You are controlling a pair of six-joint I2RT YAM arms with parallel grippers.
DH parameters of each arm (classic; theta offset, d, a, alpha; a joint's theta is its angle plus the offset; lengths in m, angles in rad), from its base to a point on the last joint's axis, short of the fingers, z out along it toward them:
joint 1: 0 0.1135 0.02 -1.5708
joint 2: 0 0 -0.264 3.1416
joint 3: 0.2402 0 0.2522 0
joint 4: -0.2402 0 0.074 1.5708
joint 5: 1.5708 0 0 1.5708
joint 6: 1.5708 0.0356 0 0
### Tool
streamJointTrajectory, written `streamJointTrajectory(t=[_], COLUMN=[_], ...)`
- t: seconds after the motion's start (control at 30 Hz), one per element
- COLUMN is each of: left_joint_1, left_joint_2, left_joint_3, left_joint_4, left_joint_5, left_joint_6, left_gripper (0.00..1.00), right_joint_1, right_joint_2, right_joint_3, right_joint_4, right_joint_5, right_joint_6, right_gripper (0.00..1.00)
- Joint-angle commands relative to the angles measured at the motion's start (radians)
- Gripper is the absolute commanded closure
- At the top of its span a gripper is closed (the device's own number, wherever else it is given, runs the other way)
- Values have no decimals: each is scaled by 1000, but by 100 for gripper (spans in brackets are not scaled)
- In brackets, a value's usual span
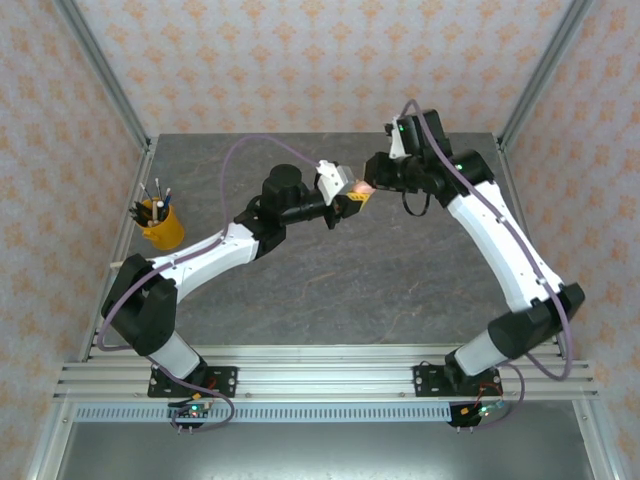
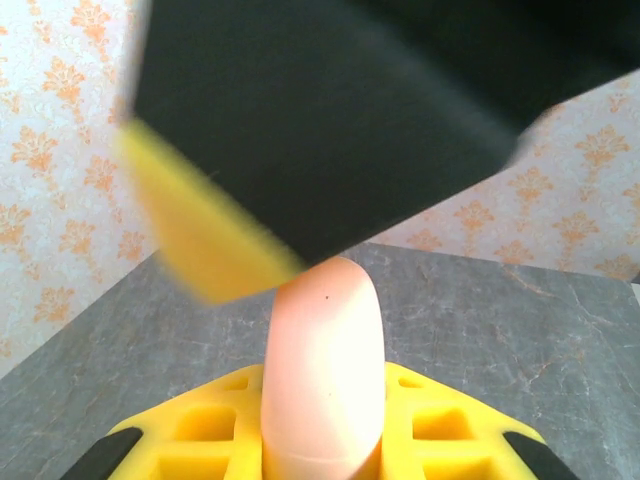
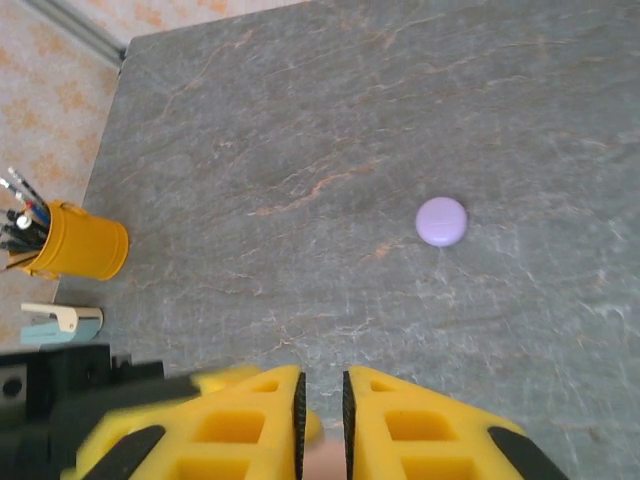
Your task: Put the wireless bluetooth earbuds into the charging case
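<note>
Grey stone makes up the table, bare over most of its top and closed in on the left, far and right by papered panels on metal posts. The left arm reaches in from the near left and the right arm bends round from the near right. They meet above the far middle. A yellow pen cup stands by the left edge, well apart from both.

The left gripper is clamped on the pale pink case, held off the table by its flat faces. The right gripper hangs just over it with only a narrow slit between the fingers. Something pink shows under that slit, but I cannot tell if it is a pinched earbud or the case behind. The lilac case lies flat on open stone.

The step looks like a mid-air meeting at the pink case. The left should hold steady while the right comes straight in, since a sideways push could pivot the disc. There is ample room below and nearer. The far wall and right post are the closest limits.
</note>
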Motion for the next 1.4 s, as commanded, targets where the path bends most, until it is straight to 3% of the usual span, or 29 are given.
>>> streamJointTrajectory(t=[0.0,0.2,0.43,0.5,0.83,0.93,1.07,1.17,1.2,1.27,1.37], left_joint_1=[7,5,2,-1,-10,-10,-6,6,11,25,64], left_joint_2=[16,66,174,229,372,407,436,439,433,414,357], left_joint_3=[31,-23,7,53,116,145,187,204,208,208,184], left_joint_4=[-6,-70,-372,-482,-668,-714,-779,-815,-829,-857,-891], left_joint_5=[-36,-62,-61,-39,-61,-69,-99,-111,-121,-147,-189], left_joint_6=[-64,-325,-626,-655,-705,-697,-677,-666,-661,-647,-624], left_gripper=[100,100,100,100,100,96,78,57,42,1,0], right_joint_1=[-26,-86,-92,-95,-95,-95,-98,-103,-105,-110,-119], right_joint_2=[-59,-108,-146,-149,-152,-153,-156,-163,-165,-173,-189], right_joint_3=[-80,-283,-469,-503,-579,-589,-586,-574,-569,-559,-539], right_joint_4=[3,92,176,192,216,215,201,181,175,162,137], right_joint_5=[156,190,194,194,201,208,213,215,216,217,238], right_joint_6=[91,217,298,312,348,347,338,329,326,321,312], right_gripper=[79,77,76,76,76,75,71,68,67,63,48])
